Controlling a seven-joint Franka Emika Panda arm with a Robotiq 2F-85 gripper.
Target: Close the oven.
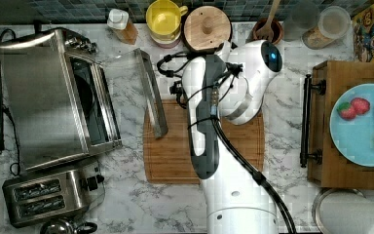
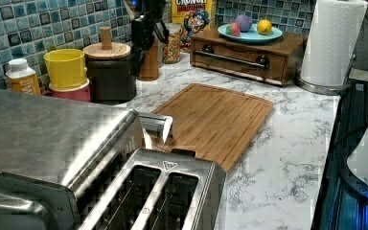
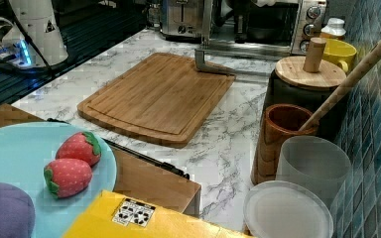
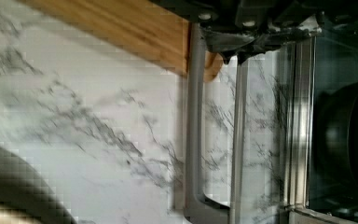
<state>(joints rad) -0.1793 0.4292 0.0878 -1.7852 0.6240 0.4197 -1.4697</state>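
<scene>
At nine o'clock in the top view, the oven (image 1: 44,97) sits on the marble counter (image 1: 282,122) with its glass door (image 1: 126,92) swung fully down and lying flat, pointing toward three o'clock. The door's bar handle (image 1: 153,92) rests over the near edge of the cutting board (image 1: 175,151) at the picture's centre. The dark cavity shows through the open front, and in the right view the oven's knobs (image 3: 311,20) stand at one o'clock beyond the board.

In the wrist view the gripper (image 4: 235,49) hangs just above the handle and the glass, its dark fingertips close together with nothing between them; whether they are fully pressed together I cannot tell. The arm (image 1: 233,146) reaches from six o'clock up over the board in the top view.

A toaster (image 1: 46,195) stands at seven o'clock, just beside the oven. Along twelve o'clock sit a bottle (image 1: 121,24), a yellow mug (image 1: 164,19) and a wooden-lidded jar (image 1: 207,27). At three o'clock a wooden drawer box (image 1: 331,122) carries a blue plate (image 1: 355,141) with toy fruit. A paper-towel roll (image 2: 333,40) stands at two o'clock in the left view.
</scene>
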